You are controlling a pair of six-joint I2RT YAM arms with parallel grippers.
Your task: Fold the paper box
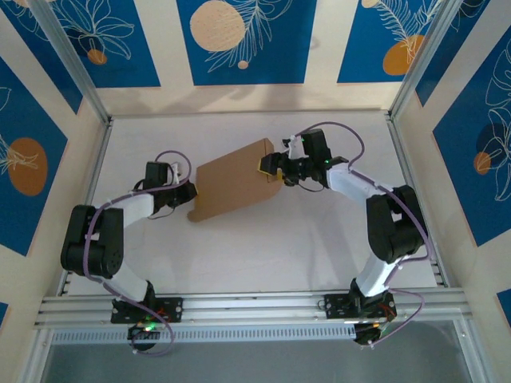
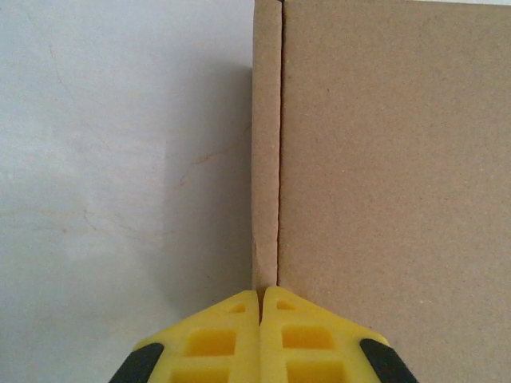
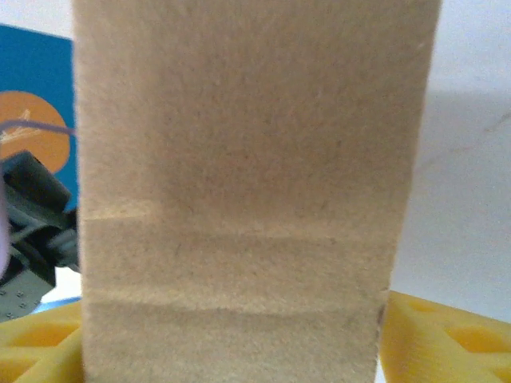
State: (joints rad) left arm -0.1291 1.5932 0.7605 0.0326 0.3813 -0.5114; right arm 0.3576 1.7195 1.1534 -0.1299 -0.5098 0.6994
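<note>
Brown cardboard, one item, on a white bench (image 1: 263, 247).

- Bench: bare surface lay all round the item, and the walls and metal posts stood well apart from it.
- Paper box (image 1: 235, 187): lay skewed mid-bench between the arms, with one long seam facing left.
- Right end effector (image 1: 267, 166): yellow fingers (image 3: 447, 335) stood astride a creased flap. Whether they pressed it could not be told.
- Left end effector (image 2: 261, 291): jaws were closed, tip at the seam edge.

Risks, as judged: an off-crease squeeze could buckle the flap. With only a closed tip bracing it, the box might slide or pivot leftward.
</note>
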